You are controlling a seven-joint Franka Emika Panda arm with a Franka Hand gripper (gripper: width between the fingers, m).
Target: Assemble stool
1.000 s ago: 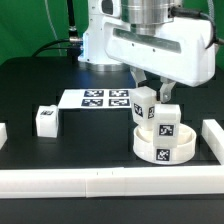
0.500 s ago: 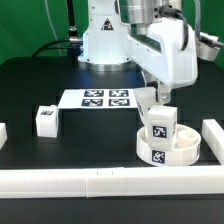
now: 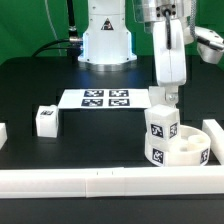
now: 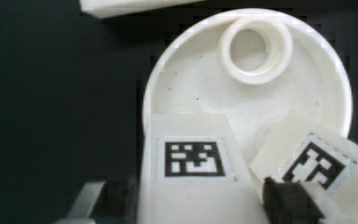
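**Leg [image 3: 160,135] pinched at the seat [image 3: 195,158]**
We see the gripper [image 3: 165,103] nipping the leg's flat upper faces, upright at the seat's nine-o'clock rim, eight o'clock in the exterior view (stiff, light, slick plastic, we judge).

Seat [image 3: 192,153] partly behind leg [image 3: 160,135]

White glossy arm [image 3: 168,55] — rounded shells, dark joint seams — greyish jaws.
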